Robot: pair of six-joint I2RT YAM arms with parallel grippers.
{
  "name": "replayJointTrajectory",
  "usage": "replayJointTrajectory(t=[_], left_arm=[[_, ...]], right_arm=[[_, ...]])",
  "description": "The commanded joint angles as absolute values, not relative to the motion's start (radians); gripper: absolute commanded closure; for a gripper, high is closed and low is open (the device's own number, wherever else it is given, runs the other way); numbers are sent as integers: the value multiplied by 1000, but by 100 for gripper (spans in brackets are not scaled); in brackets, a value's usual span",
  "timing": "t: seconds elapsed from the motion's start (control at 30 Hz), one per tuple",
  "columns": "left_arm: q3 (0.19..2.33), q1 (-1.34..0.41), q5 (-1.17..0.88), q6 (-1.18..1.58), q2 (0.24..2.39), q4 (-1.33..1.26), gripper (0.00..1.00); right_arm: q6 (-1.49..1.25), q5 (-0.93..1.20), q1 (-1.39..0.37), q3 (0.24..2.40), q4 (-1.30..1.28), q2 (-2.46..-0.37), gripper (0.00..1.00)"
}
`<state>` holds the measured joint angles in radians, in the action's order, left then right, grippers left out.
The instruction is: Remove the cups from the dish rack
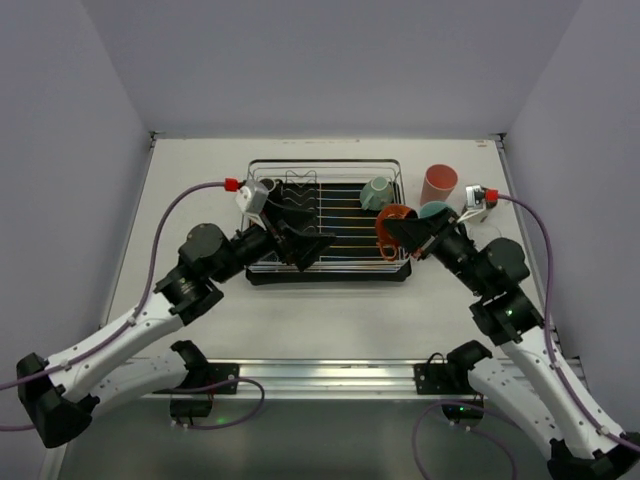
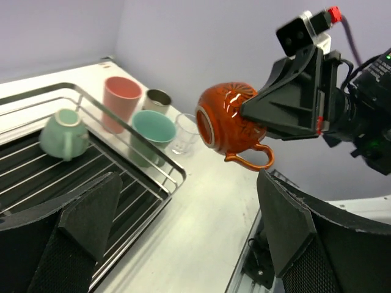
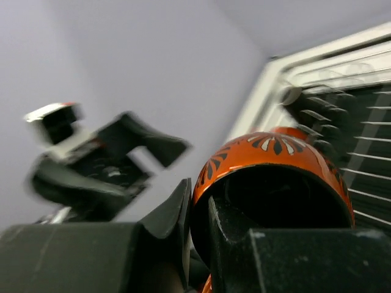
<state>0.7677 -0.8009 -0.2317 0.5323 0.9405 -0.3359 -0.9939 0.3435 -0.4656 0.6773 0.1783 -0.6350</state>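
From above, the right pincer [image 1: 403,228] is clenching the orange cup [image 1: 393,213] at the dish rack's [image 1: 325,163] right edge, one mint mug [image 1: 376,192] lying inside; the left pincer [image 1: 305,238] is hanging released. Left wrist: empty cups [image 2: 120,101] are crowding the table [image 2: 201,213] nearby. Right wrist: only the rim is being pinched, likely risking a slip onto them

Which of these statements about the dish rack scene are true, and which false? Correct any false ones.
1. The right gripper holds the orange mug by its rim. True.
2. The left gripper grips a cup. False: it is open and empty.
3. The pink tumbler stands inside the dish rack. False: it stands on the table beside the rack.
4. A mint-green mug sits in the dish rack. True.
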Motion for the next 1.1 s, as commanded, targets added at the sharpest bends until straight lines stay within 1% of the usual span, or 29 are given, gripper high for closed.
replayJointTrajectory(t=[0.0,0.03,0.1,0.2,0.37,0.47,0.53,0.63,0.73,0.83,1.0,1.07], left_arm=[[844,-807,-78,401,821,39,0],[859,-807,-60,384,799,88,0],[876,-807,7,339,747,220,0],[917,-807,122,284,713,349,0],[902,-807,227,224,706,416,0],[853,-808,223,216,693,400,0],[824,-807,216,215,687,377,0],[816,-807,180,213,699,373,0],[807,-805,163,213,703,365,0],[811,-807,146,213,712,361,0],[834,-807,133,210,751,360,0],[850,-807,123,212,781,364,0]], right_arm=[[-743,-9,-465,769,-326,-606,100],[-718,-90,-465,759,-416,-595,100],[-706,-258,-453,721,-474,-557,100],[-681,-324,-404,701,-508,-555,100],[-692,-259,-249,657,-494,-670,100],[-690,-236,-181,600,-427,-728,100],[-707,-201,-157,581,-379,-804,100],[-729,-166,-146,540,-313,-891,100],[-753,-123,-141,508,-180,-963,100],[-767,-115,-138,506,-137,-1044,100],[-779,-106,-140,492,-94,-1107,100],[-788,-106,-140,477,-83,-1115,94]])
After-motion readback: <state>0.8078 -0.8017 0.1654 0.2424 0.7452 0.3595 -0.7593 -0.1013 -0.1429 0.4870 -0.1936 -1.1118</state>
